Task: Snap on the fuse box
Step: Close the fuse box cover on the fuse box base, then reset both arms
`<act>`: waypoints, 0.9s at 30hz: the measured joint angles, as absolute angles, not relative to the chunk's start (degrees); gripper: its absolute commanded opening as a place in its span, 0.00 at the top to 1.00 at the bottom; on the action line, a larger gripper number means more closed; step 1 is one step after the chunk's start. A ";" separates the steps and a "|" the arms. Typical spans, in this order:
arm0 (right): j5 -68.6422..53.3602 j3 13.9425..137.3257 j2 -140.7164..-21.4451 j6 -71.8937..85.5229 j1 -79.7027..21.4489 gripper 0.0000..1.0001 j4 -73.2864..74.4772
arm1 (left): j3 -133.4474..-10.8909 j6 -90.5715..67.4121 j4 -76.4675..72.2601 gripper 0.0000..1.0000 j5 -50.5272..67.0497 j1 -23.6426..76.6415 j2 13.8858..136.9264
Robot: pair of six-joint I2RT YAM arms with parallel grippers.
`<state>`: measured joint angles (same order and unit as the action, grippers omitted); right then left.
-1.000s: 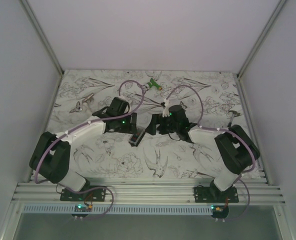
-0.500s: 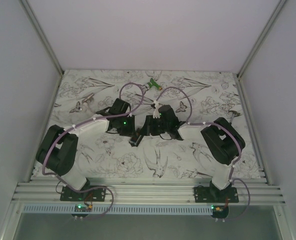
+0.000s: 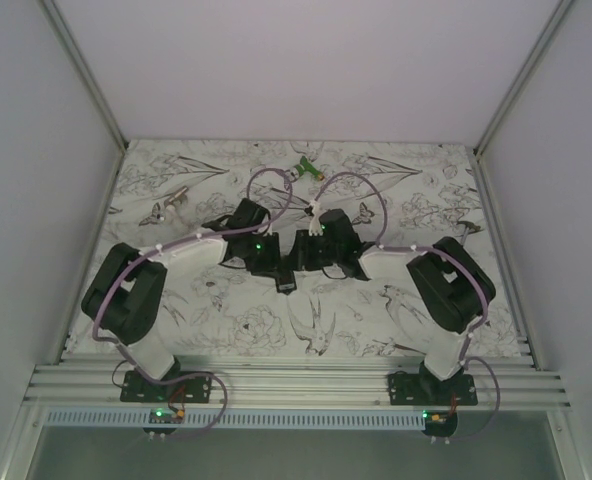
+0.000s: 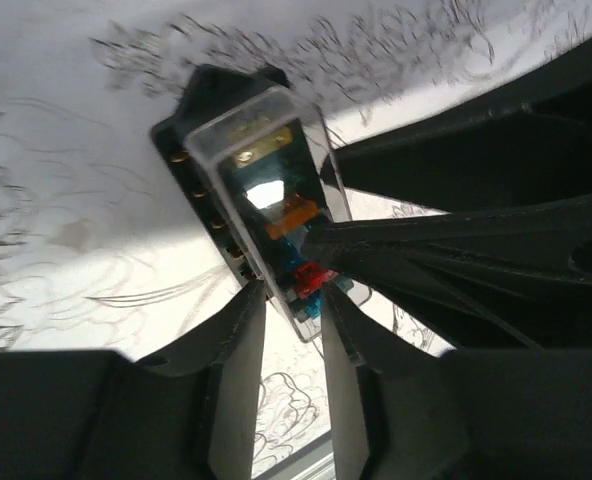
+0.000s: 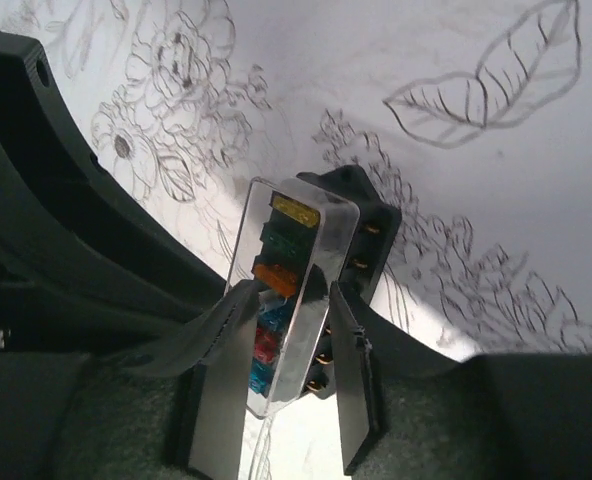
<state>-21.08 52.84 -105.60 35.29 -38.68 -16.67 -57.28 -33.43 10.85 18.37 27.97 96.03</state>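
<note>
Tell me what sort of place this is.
Probably a robot test booth: plain white walls surround a bird-and-flower printed cloth, and the left arm and right arm stand bolted to an aluminium rail at its near edge.

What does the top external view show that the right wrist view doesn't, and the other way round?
Top only: the left arm and right arm whole, and the green gadget at the far edge. Right wrist only: the clear cover and the coloured fuses under it. Both: the fuse box at the right gripper, on the patterned table.
</note>
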 measured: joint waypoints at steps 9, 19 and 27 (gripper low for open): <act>-9.67 46.13 -89.32 27.64 -33.21 0.11 -5.72 | -53.56 -36.32 10.44 0.13 11.97 30.44 90.83; 19.05 38.74 -72.23 15.11 -23.64 0.01 -8.99 | -43.20 -36.32 11.90 0.00 -13.72 19.35 64.49; 26.33 26.17 -77.25 4.86 -17.12 0.01 -27.62 | -34.96 -33.78 10.17 0.00 -35.55 10.72 62.30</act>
<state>26.33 26.17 -77.25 4.86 -17.12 -27.62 -34.96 -33.78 10.17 -35.55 10.72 62.30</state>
